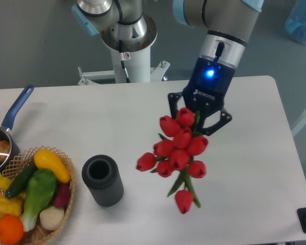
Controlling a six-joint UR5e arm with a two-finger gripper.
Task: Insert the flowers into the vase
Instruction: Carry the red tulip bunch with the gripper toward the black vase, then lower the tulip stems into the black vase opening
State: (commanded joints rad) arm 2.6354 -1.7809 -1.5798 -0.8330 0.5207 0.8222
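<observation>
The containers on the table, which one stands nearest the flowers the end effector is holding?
The dark grey ribbed vase, standing upright just left of the red flowers. The wicker basket and the blue-handled pot sit farther left, at the table's edge.

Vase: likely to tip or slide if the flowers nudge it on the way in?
The vase looks squat and thick-walled, so probably stable. It stands loose on the smooth table, so a sideways bump might slide it. The flowers in the gripper look light, likely pushing little.

Flowers point(176, 151) hang in the pincer point(198, 117), right of the vase point(102, 180); basket point(51, 220) left of vase on desk point(112, 117).
</observation>
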